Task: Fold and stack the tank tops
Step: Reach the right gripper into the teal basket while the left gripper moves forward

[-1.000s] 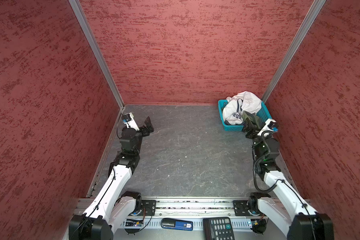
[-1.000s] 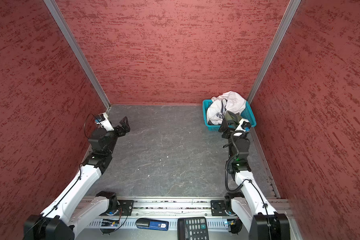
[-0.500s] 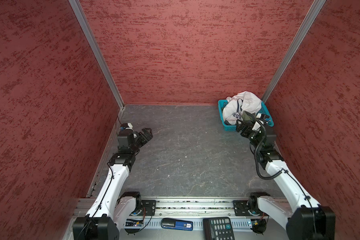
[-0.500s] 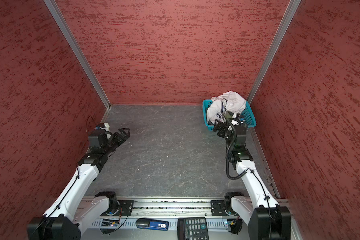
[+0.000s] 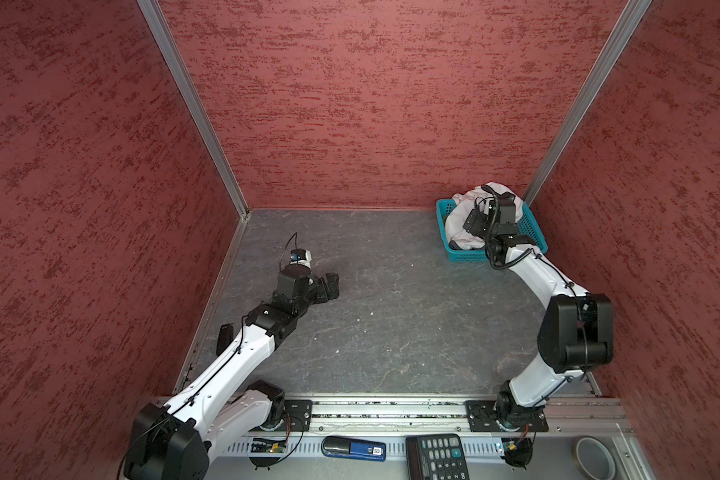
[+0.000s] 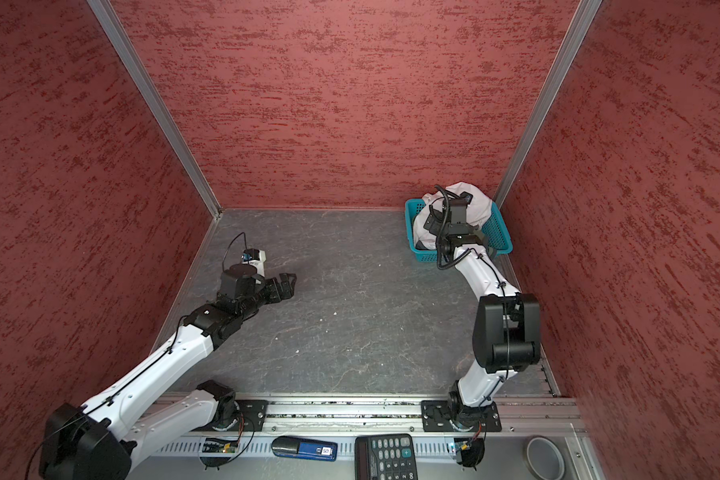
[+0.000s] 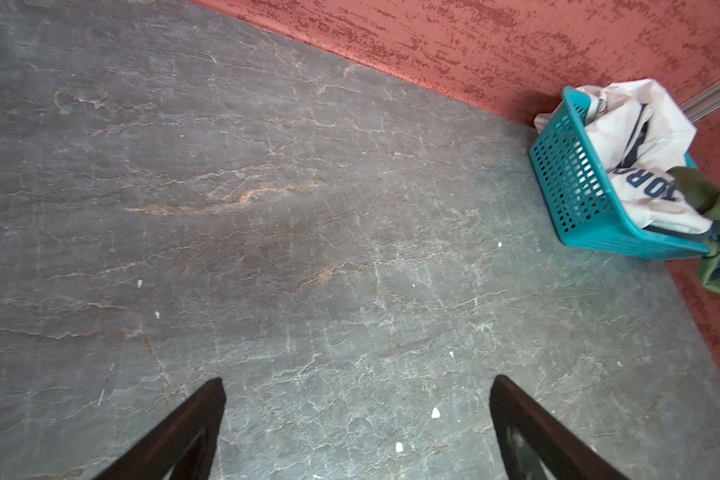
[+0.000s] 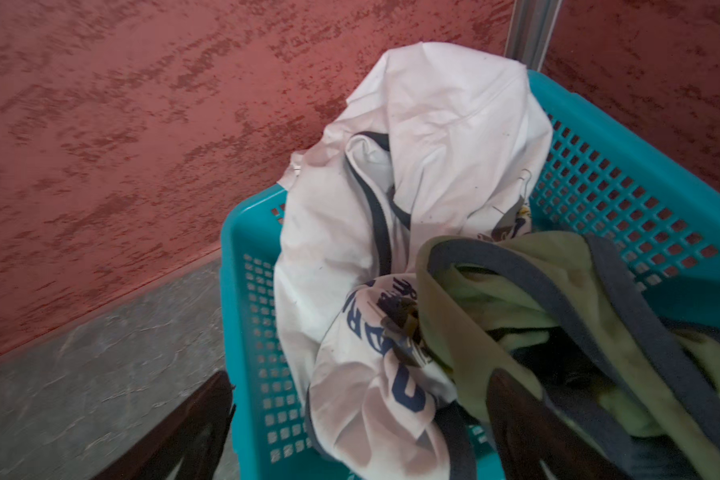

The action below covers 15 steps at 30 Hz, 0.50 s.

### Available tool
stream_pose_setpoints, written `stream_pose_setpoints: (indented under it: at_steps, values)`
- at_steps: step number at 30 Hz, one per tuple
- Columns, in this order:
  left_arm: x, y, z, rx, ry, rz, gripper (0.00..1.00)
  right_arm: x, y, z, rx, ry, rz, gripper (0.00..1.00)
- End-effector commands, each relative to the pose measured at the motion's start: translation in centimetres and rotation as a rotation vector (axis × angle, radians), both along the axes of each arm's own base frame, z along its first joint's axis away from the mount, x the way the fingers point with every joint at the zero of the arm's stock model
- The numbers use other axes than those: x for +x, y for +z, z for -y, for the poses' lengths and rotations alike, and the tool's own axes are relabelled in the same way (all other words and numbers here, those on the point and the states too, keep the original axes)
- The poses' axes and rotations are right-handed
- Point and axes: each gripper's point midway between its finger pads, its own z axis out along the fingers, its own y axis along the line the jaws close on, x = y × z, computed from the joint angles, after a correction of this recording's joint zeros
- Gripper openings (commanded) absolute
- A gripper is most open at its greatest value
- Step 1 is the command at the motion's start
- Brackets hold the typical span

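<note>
White tank top (image 8: 433, 145) lies between spread right jaws, olive top (image 8: 516, 282) beside

Teal basket (image 5: 531, 228) in far right corner; calculator (image 5: 437, 457), blue device (image 5: 354, 449), tape roll (image 5: 595, 457) along near edge.

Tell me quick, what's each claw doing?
Left claw: open, empty.
Right claw: open over the tank tops in the teal basket, gripping nothing.
</note>
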Motion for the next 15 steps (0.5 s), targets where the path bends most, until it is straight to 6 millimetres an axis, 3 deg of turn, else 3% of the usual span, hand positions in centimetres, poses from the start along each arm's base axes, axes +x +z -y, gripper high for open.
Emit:
stream_pose_setpoints:
  at_steps: [1, 5, 15]
  values:
    - [0.4, 0.0, -0.6, 0.049, 0.013, 0.04, 1.0, 0.1, -0.7, 3.2, -0.077, -0.11, -0.08, 0.91]
    - [0.5, -0.5, -0.5, 0.054, 0.011, 0.038, 1.0, 1.5, -1.7, 3.7, -0.083, -0.093, -0.117, 0.84]
    - [0.9, -1.5, -0.2, 0.064, 0.004, 0.009, 1.0, 3.8, -3.2, -0.8, -0.105, 0.069, -0.2, 0.77]
